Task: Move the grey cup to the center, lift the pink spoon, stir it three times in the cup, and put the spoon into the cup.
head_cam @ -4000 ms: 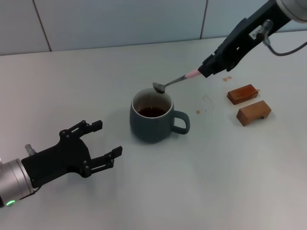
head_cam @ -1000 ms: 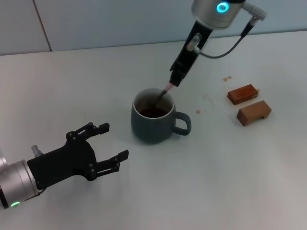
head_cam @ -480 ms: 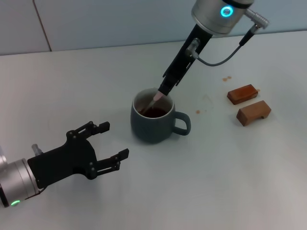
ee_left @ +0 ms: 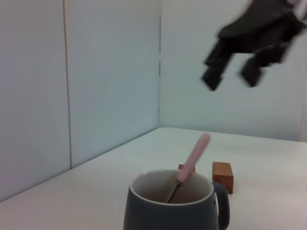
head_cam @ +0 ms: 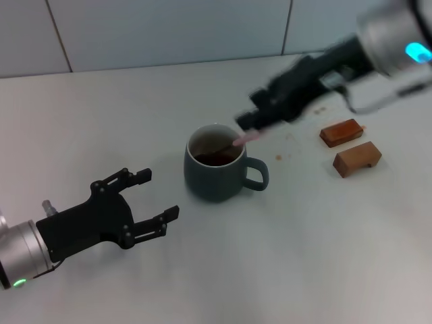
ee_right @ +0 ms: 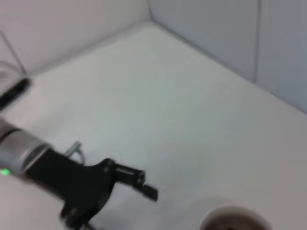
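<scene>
Spoon (head_cam: 226, 145) sits in the cup (head_cam: 217, 171), bowl down in the dark liquid, pink handle leaning on the rim toward the two brown blocks (head_cam: 350, 146). Cup is mid-table, handle facing the blocks. Right gripper (ee_left: 236, 73) is above and clear of the handle, fingers apart, holding nothing (looks like the drop-off). Left gripper (head_cam: 140, 200) rests open near the cup, idle.
</scene>
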You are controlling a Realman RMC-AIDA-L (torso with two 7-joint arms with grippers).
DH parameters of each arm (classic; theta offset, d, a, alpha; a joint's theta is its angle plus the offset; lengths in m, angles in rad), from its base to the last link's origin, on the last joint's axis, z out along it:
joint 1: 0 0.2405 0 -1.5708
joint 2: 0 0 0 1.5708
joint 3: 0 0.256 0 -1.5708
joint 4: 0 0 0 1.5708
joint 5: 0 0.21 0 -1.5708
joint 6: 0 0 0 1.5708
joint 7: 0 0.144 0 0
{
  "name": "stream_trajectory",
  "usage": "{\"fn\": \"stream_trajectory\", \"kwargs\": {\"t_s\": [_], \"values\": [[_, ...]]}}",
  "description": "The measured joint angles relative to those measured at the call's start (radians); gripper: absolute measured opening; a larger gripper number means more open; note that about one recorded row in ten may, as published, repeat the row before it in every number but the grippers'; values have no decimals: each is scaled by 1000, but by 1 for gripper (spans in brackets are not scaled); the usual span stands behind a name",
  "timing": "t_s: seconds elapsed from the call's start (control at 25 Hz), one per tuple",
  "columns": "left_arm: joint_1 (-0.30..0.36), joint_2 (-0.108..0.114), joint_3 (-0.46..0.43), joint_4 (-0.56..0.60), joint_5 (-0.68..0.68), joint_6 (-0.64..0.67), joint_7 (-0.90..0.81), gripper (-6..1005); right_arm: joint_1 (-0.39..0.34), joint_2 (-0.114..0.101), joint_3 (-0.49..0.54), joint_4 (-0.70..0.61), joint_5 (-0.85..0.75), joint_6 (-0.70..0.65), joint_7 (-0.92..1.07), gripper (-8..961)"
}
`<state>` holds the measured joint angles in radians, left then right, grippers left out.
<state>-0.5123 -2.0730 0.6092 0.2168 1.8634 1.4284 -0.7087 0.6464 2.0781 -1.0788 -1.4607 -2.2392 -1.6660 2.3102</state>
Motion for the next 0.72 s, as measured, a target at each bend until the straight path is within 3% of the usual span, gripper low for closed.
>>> {"fn": "stream_trajectory", "kwargs": {"t_s": [0.04,0.08,0.12,0.28,0.36,0.44,0.52,0.72], "values": [[0,0,0,1,0,0,-2,854,-68,2,0,-25,53,8,-53,439],[0,0,0,1,0,0,-2,854,-191,2,1,-39,163,34,-169,464],[0,0,0,1,0,0,-3,854,-191,2,1,-39,163,34,-169,489],[1,1,0,1,0,-1,-3,854,-441,2,2,55,382,117,-511,645],[0,1,0,-1,0,-4,-3,854,-474,3,2,89,412,120,-572,733],[0,0,0,-1,0,-5,-3,854,-509,3,23,186,469,122,-685,752],[-1,-1,0,-5,0,-8,-3,854,-507,3,89,350,530,126,-825,770],[0,-1,2,-8,0,-9,-3,855,-478,1,164,484,543,129,-921,789]]}}
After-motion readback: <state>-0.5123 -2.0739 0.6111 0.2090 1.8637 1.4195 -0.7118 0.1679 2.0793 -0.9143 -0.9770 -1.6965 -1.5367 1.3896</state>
